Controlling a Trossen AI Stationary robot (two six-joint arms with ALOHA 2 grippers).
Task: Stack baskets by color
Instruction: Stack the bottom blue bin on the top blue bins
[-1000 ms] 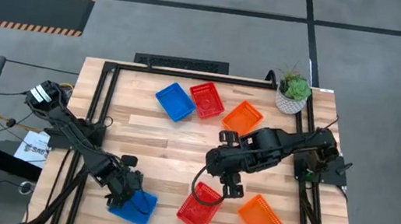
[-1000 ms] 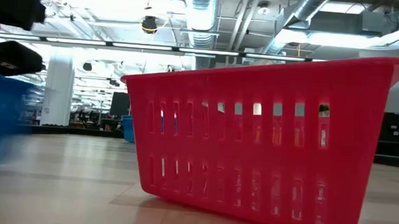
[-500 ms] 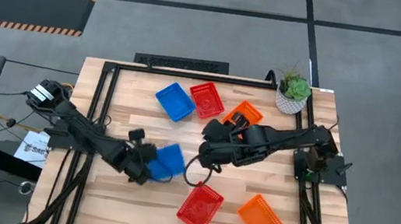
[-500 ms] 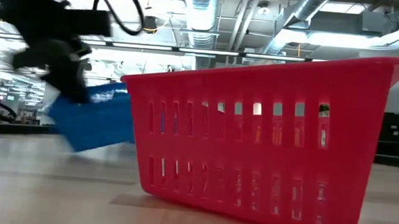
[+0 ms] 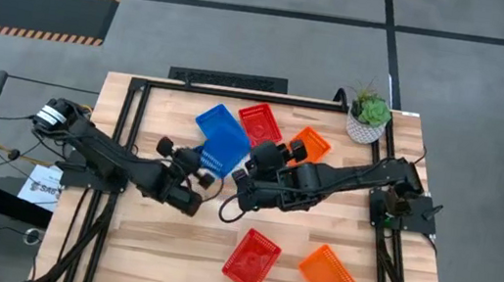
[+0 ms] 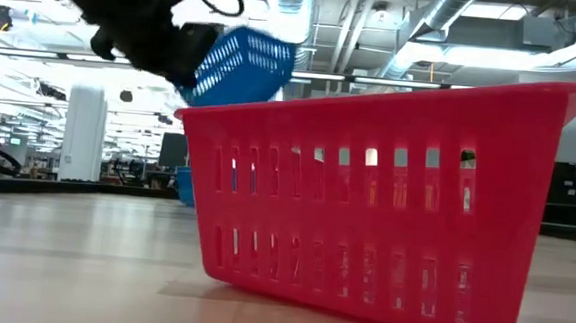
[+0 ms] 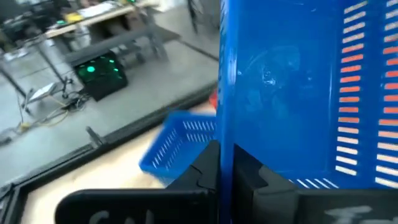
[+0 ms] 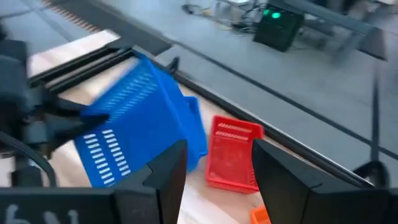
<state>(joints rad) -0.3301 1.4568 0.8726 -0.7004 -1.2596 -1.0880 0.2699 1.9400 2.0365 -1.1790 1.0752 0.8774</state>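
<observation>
Left gripper (image 5: 200,175): a tilted blue mesh basket (image 5: 221,149) is being held off the wooden table (image 5: 148,245), jaws clamped on its wall, above another blue basket (image 7: 177,146). Right gripper (image 5: 238,181): jaws are being kept wide, empty. Red basket (image 5: 251,260) and orange basket (image 5: 328,276) are lying empty in front.

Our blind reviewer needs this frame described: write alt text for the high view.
Seen from above, the left tool holds a tilted blue basket over another blue basket at the table's far edge. The right tool hangs open beside it; red and orange baskets lie around, with a potted plant in the corner.
</observation>
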